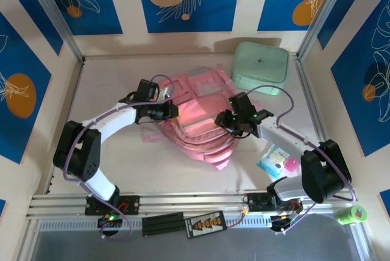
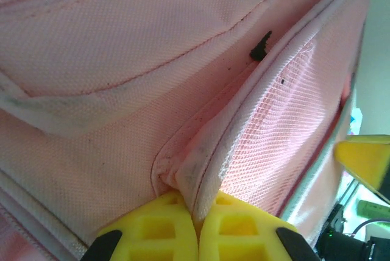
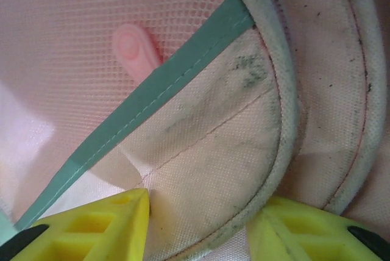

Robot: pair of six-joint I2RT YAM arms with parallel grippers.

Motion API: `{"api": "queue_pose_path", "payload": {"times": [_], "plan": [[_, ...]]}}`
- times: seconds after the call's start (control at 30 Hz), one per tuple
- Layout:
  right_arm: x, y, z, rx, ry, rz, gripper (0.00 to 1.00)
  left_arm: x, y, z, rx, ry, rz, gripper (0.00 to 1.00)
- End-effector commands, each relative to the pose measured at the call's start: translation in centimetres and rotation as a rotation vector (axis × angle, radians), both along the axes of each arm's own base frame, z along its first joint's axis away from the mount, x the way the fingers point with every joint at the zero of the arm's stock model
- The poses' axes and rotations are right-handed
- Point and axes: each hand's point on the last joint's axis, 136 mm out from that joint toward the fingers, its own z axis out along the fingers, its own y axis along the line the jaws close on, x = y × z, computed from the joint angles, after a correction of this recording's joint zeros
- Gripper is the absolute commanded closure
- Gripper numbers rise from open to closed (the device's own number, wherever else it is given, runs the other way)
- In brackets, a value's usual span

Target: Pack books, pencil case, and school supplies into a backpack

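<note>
The pink backpack lies flat in the middle of the counter, a little nearer the far edge than the near one. Both arms reach in to it, one from each side.

The left hand is on the side of the backpack that faces the left edge of the counter. In its own camera, the left hand is closed tight. Its two yellow fingers pinch the thin rim of a pink net flap on the backpack. The flap stands up from the bag and runs away from the fingers.

The right hand is on the side of the backpack that faces the right edge of the counter. In its own camera, the right hand is partly open. Its yellow fingers sit on either side of a grubby, rounded rim of the backpack, and there is a gap between them. I cannot tell if they press on the cloth. A green trim runs across pink net there, and a small pink tab shows through the net.

A pale green box sits in the far right corner of the counter, just beside the backpack. A small blue packet and a little pink thing lie near the right edge, apart from the bag.
</note>
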Motion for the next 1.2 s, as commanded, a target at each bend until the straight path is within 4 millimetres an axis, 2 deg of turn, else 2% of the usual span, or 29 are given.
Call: {"api": "queue_pose_path", "payload": {"times": [0.0, 0.1, 0.27, 0.37, 0.43, 0.57, 0.63, 0.7, 0.83, 0.93, 1.03, 1.17], "plan": [[2.8, 1.7, 2.2, 0.046, -0.091, 0.056, 0.57, -0.6, -0.2, 2.9, -0.092, -0.037, 0.006, 1.00], [5.3, 3.2, 3.3, 0.085, -0.171, 0.134, 0.57, -1.2, 0.3, 3.1, -0.106, -0.033, 0.039, 1.00], [10.0, 4.6, 4.8, 0.107, -0.260, 0.276, 0.57, -1.1, 0.7, 3.3, -0.205, 0.002, 0.176, 1.00], [11.3, 5.3, 5.3, 0.088, -0.275, 0.331, 0.57, -0.8, 0.5, 3.7, -0.244, 0.013, 0.227, 1.00], [11.5, 4.9, 5.4, 0.052, -0.273, 0.328, 0.54, -0.6, 0.3, 4.0, -0.268, 0.028, 0.255, 1.00], [9.9, 2.3, 6.4, -0.062, -0.258, 0.256, 0.50, -0.3, -0.8, 4.9, -0.345, 0.052, 0.278, 1.00], [8.3, 1.2, 7.1, -0.096, -0.238, 0.206, 0.46, -0.2, -1.2, 5.2, -0.369, 0.070, 0.290, 1.00], [6.2, 1.2, 7.9, -0.073, -0.214, 0.177, 0.45, -0.1, -1.4, 5.3, -0.389, 0.091, 0.308, 1.00], [1.8, 3.2, 8.4, 0.080, -0.110, 0.103, 0.45, 0.2, -1.4, 5.7, -0.421, 0.099, 0.366, 1.00], [-0.4, 5.3, 8.4, 0.177, -0.077, 0.030, 0.48, 0.2, -1.9, 6.0, -0.437, 0.106, 0.378, 1.00], [-1.8, 7.5, 8.1, 0.235, -0.068, -0.027, 0.54, 0.2, -2.4, 6.5, -0.452, 0.113, 0.380, 1.00], [-2.3, 9.7, 7.6, 0.212, -0.086, -0.065, 0.64, 0.3, -2.5, 6.4, -0.441, 0.127, 0.391, 1.00]]}}
